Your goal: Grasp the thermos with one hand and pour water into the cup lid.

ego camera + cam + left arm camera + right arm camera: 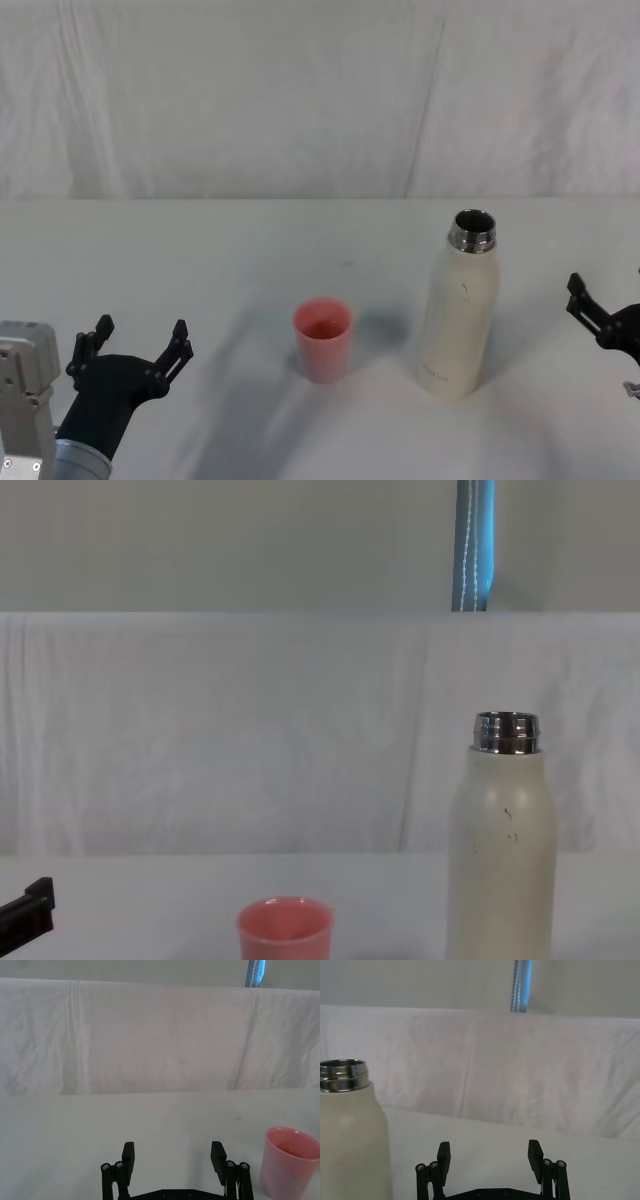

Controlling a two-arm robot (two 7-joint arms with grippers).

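The cream-white thermos (pixel 460 310) stands upright on the table, right of centre, its steel neck open; it also appears in the chest view (pixel 503 850) and the right wrist view (pixel 350 1135). The pink cup lid (pixel 323 338) stands upright to its left, apart from it, also visible as the cup lid (pixel 285 932) and the cup lid (pixel 290 1162). My left gripper (pixel 138 345) hovers open at the near left, well left of the cup lid, empty (pixel 173 1157). My right gripper (pixel 489 1156) is open and empty, right of the thermos, at the table's right edge (pixel 590 305).
A white cloth covers the backdrop behind the table. A blue-grey pole (pixel 475 545) rises behind the backdrop. Bare table lies between the grippers and the two objects.
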